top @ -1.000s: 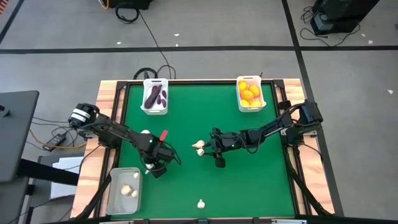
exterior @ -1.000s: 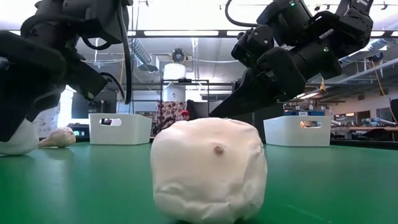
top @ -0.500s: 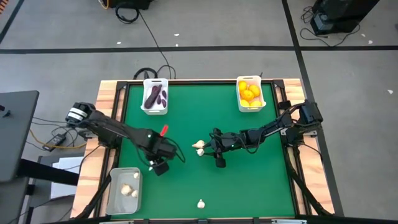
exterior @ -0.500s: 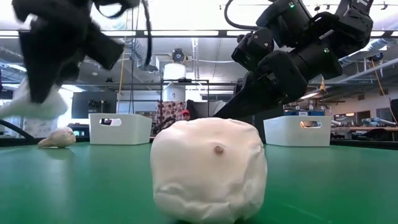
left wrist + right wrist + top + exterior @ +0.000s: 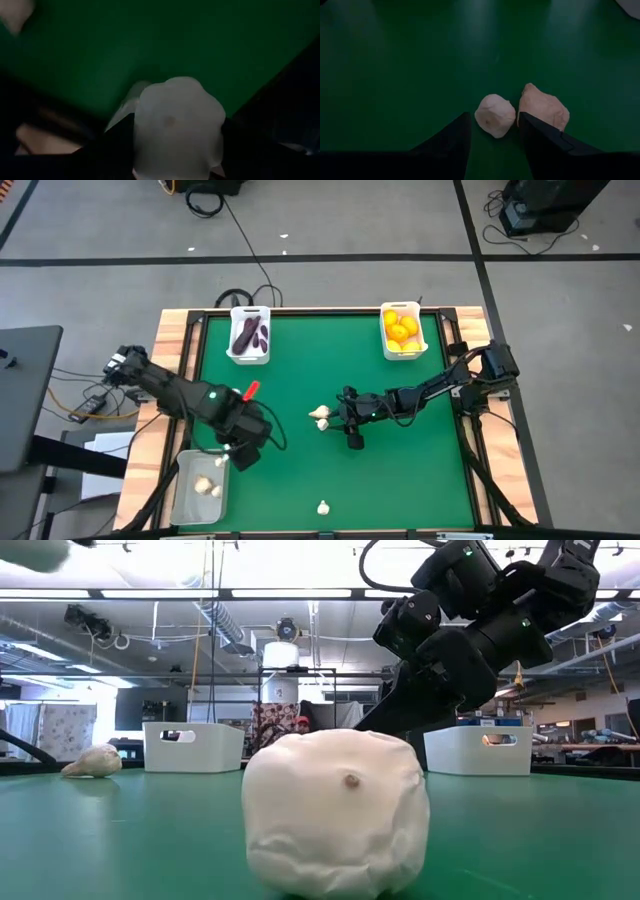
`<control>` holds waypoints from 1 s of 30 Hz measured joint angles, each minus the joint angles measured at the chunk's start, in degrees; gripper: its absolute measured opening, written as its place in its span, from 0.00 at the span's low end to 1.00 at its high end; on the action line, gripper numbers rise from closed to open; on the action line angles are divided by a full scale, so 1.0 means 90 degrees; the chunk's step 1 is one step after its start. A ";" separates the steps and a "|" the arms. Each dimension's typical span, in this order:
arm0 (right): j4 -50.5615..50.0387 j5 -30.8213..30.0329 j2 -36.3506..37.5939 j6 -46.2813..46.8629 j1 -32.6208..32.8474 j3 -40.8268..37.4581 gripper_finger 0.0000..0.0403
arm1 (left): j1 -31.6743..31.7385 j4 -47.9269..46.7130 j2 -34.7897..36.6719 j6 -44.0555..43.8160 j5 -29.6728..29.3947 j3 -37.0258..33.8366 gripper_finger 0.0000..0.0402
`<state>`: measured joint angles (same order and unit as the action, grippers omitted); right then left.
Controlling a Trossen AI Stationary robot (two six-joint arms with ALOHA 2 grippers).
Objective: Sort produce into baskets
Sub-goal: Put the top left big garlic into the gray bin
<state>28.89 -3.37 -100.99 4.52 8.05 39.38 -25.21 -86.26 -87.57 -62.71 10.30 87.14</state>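
Here the left gripper (image 5: 232, 457) is hanging over the far right corner of the clear translucent plastic bin (image 5: 183, 498), its dark fingers pinching a whitish garlic bulb (image 5: 177, 127) that is filling the space between them in the left wrist view. Three more garlic bulbs (image 5: 206, 486) are lying inside that bin, just beside and below the gripper.

The right gripper (image 5: 492, 142) is sitting low over the green table (image 5: 400, 470), fingers spread, with a small pale garlic bulb (image 5: 494, 115) lying just ahead of the gap between them. A second, pinkish-tan bulb (image 5: 543, 107) is lying against that one, in front of one fingertip. From above, this pair (image 5: 321, 417) is showing just off the gripper's tip.

A lone white garlic bulb (image 5: 323, 507) is resting well apart from both grippers, at the table's near edge. Far beyond the grippers, an opaque white bin of dark purple eggplants (image 5: 249, 335) and another white bin of yellow and orange citrus (image 5: 400, 330) are standing at the far edge.
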 joint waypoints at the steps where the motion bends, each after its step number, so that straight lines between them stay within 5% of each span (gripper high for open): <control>1: -0.0010 0.0000 0.0000 -0.0002 0.0000 0.0000 0.44 | -0.0125 -0.0135 0.0000 -0.0247 0.0031 0.0031 0.57; 9: -0.0070 0.0001 0.0000 0.0047 0.0000 0.0000 0.44 | -0.1210 0.0402 -0.0005 -0.1653 0.1512 -0.0789 0.57; 24: -0.0046 -0.0128 0.0000 0.0157 0.0000 0.0000 0.44 | -0.1960 0.2345 -0.0012 -0.2308 0.1785 -0.2547 0.58; 30: -0.0041 -0.0164 0.0000 0.0220 -0.0002 0.0000 0.44 | -0.1962 0.2267 -0.0012 -0.2744 0.1652 -0.3053 0.74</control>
<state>28.51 -4.85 -100.99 6.50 8.03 39.38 -42.87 -65.86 -87.68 -87.41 25.17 59.66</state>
